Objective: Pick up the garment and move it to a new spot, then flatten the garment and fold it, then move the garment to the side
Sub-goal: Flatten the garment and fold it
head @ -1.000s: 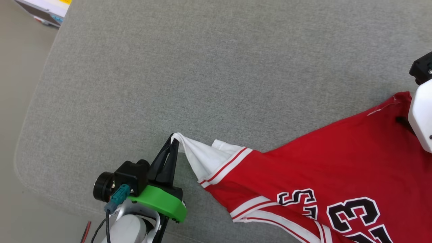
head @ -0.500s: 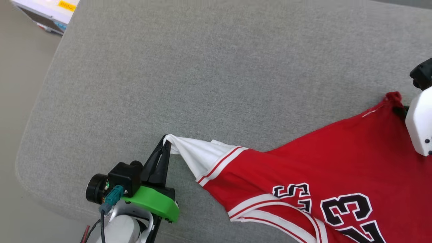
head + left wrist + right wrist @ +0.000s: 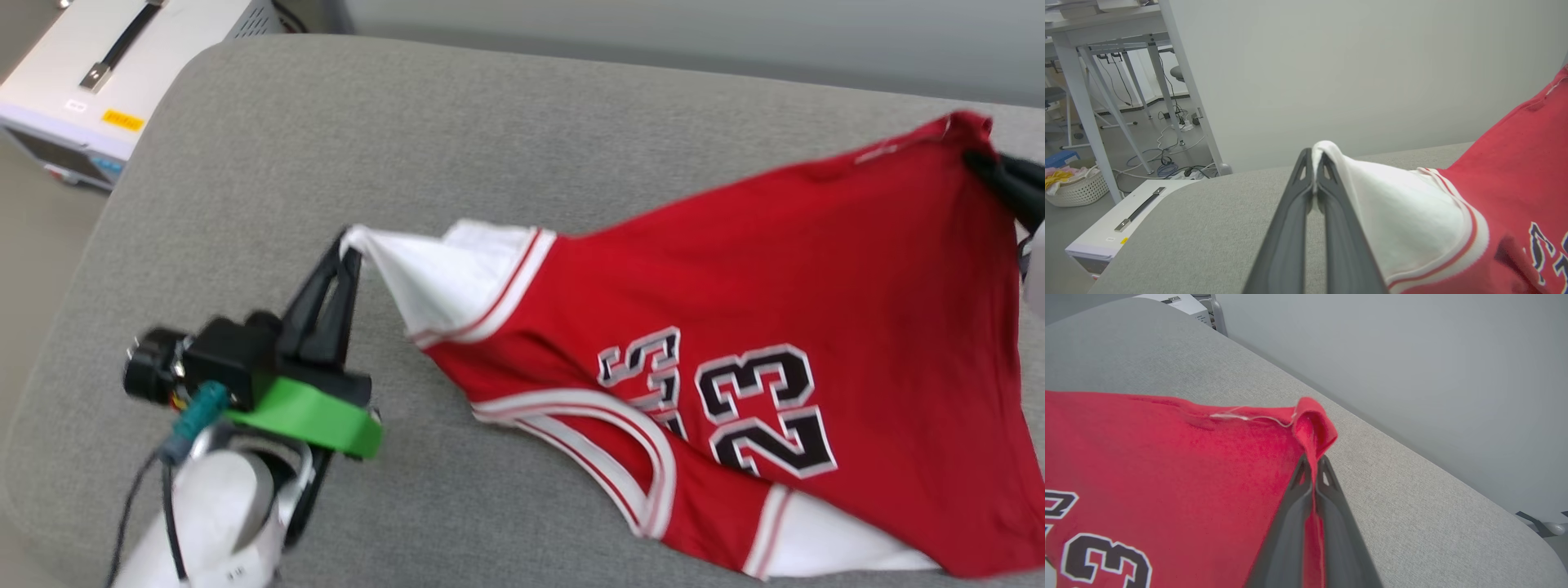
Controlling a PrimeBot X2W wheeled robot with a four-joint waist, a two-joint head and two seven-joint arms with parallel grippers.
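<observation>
Our left hand (image 3: pixel 349 247) is clamped shut, its two long dark fingers pinching the tip of one white sleeve. Our right hand (image 3: pixel 1312 462) is closed too. Its fingers nip a red hem corner, which bunches into a small fold just above the fingertips, with a loose pale thread running along the seam beside it.

Between the two hands hangs the garment (image 3: pixel 816 269), a red jersey-style T-shirt with white short sleeves, red-and-white striped trim and a black, white-outlined "23" with lettering beside it. It is stretched across the right half of the head view, printed face up. The striped neck opening sags toward the near edge, and the second white sleeve lies lowest. We cannot tell whether that lower part touches the surface.

Under it spreads the grey, fabric-covered, round-cornered worktop (image 3: pixel 490 122). Past its far left corner stands a flat white box (image 3: pixel 122 73) with a dark handle and a small yellow label. A plain pale grey wall (image 3: pixel 1351 61) runs behind the worktop. In the left wrist view, a white-legged table (image 3: pixel 1081 102) stands farther off, and a pale woven basket (image 3: pixel 1073 192) holding yellow and pink cloth sits by its leg. Tangled cables (image 3: pixel 1167 163) trail over the grey floor (image 3: pixel 1126 143).
</observation>
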